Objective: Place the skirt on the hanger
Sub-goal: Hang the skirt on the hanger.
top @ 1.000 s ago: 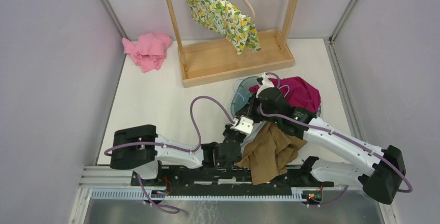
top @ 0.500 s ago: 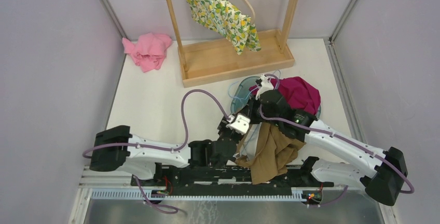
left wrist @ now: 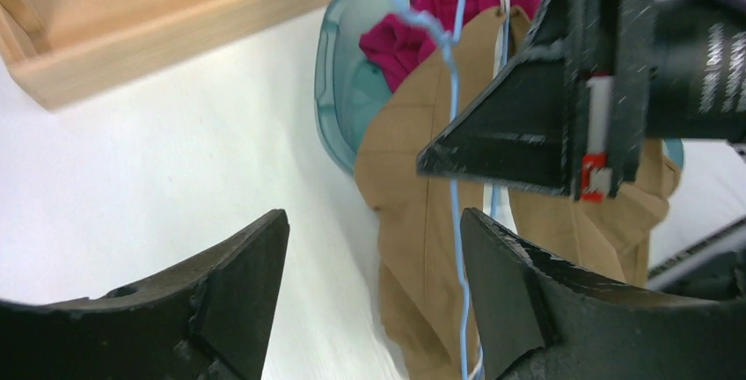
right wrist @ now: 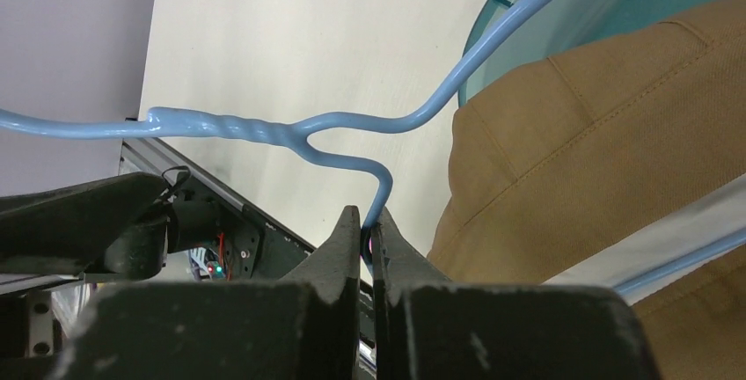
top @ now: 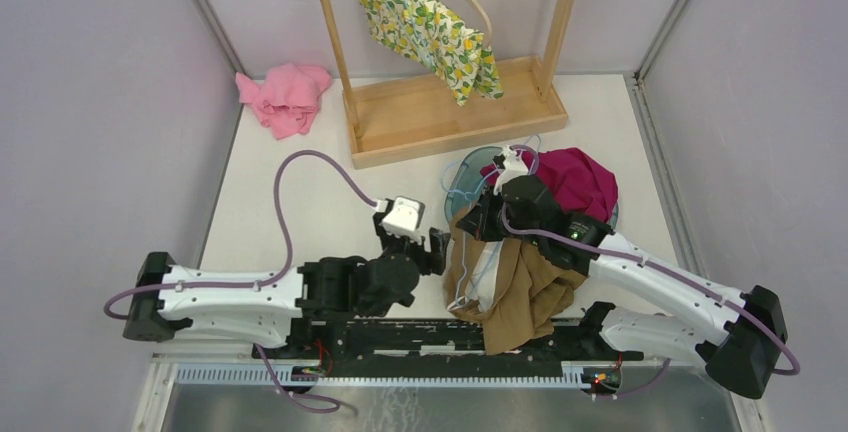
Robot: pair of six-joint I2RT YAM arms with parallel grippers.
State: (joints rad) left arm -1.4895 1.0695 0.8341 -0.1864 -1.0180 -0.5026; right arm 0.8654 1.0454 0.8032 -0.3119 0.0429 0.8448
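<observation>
One skirt, brown, lies under the blue hanger at the near side of the basket, overlapping its rim. Right gripper is clamped on the hanger's wire, just below the twisted neck. Left gripper, fingers apart and holding nothing, sits left of the basket's near rim.

Landmark: blue wire hanger.

Top external: high, above and behind the arm bases, facing down and forward. The whole worktop is in frame, with the hanger right of centre.

Left wrist: low and close on the hanger's left, looking across between the left claw fingers.

Right wrist: nearest view, sighting along the right claw onto the hanger's wire.

All three views share the hanger and the brown skirt.
</observation>
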